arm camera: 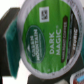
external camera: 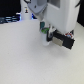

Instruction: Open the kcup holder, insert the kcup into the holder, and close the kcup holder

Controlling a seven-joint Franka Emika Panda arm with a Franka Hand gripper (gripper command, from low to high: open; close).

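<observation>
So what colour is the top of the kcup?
Mostly green, with a black band; the kcup shows best in the wrist view.

White rounded arm segments (external camera: 59,12), grey joint section; claw (external camera: 48,34) dark with teal-green fingers (arm camera: 9,36).

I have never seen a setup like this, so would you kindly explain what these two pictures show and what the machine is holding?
This is a single robot arm with a two-fingered gripper at its end. The exterior view comes from a camera off the arm and shows the arm reaching down over a white table. Beside the gripper, on the exterior view's right, sits the kcup holder, a black boxy unit. The wrist view comes from a camera on the arm's wrist, looking along the gripper. The green-topped coffee pod filling it is the kcup, apparently held between the fingers.
</observation>
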